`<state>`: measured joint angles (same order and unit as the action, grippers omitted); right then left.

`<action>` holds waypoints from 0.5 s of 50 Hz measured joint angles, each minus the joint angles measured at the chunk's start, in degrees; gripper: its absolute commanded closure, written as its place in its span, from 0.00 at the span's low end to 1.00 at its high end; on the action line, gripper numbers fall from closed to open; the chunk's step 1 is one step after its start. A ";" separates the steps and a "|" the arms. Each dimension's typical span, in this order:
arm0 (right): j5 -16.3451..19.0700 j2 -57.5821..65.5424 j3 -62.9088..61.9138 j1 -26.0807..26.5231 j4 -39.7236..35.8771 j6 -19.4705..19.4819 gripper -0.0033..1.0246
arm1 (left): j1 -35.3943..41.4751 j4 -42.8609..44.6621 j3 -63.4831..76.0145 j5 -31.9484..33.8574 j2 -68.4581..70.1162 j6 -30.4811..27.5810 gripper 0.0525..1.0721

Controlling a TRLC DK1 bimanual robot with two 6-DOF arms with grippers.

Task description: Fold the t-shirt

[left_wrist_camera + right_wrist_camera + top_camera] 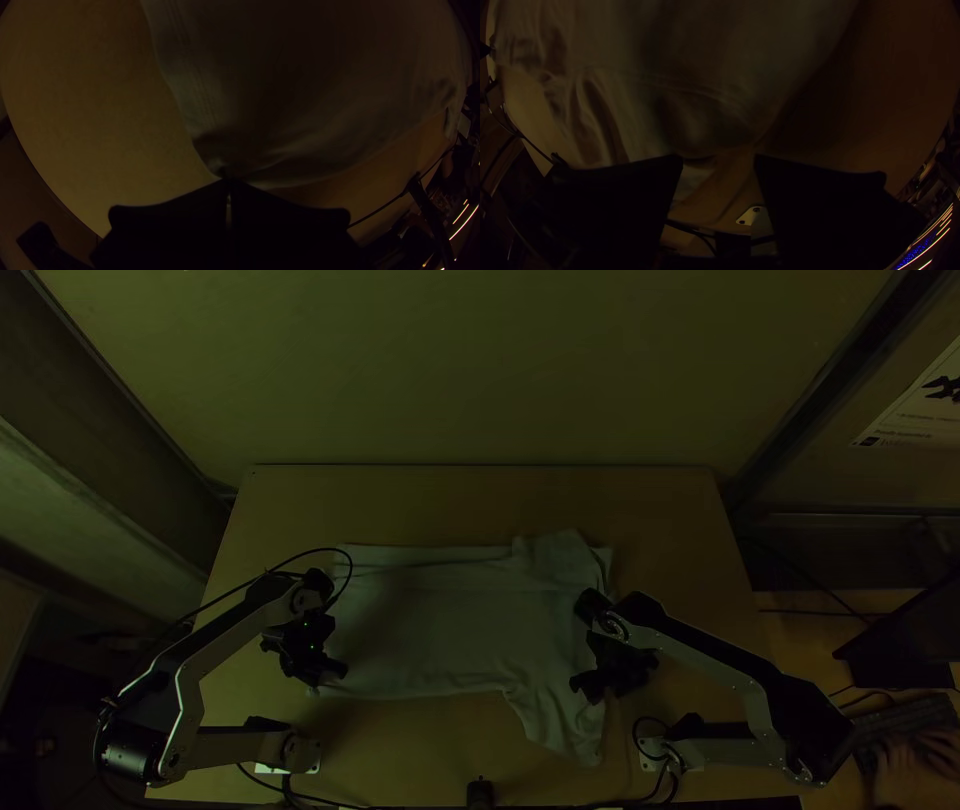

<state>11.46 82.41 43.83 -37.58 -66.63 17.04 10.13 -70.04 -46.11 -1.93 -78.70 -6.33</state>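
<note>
On table (450, 500): t-shirt (430, 630) was spread (slightly rumpled).
Left gripper (328, 676): one corner was clamped.
Right gripper (588, 690): fingers were parted.

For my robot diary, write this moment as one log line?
t-shirt: mostly spread; left gripper: shut on hem corner; right gripper: open at t-shirt's edge

A keyboard (905, 715) lies near the wooden table (480, 505).

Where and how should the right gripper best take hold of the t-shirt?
Probably by the outer edge of the t-shirt, where the near sleeve starts, coming from the right: cloth there lies just ahead of the right gripper, whose fingers are open.
</note>
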 measured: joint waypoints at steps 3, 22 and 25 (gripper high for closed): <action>0.02 0.00 -0.31 -0.31 0.15 0.13 0.69 | -0.35 -0.11 -0.26 0.00 0.00 -0.22 0.97; 0.83 -0.83 -3.30 -0.66 1.11 -0.81 0.97 | -2.56 -0.15 -0.55 0.04 0.00 -1.27 0.97; 1.70 -0.83 -3.30 -0.68 1.11 -0.79 0.89 | -2.56 -0.15 -0.55 0.02 0.00 -1.27 0.97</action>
<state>13.17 81.58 40.53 -38.26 -65.52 16.25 7.57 -70.19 -46.65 -1.91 -78.70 -7.60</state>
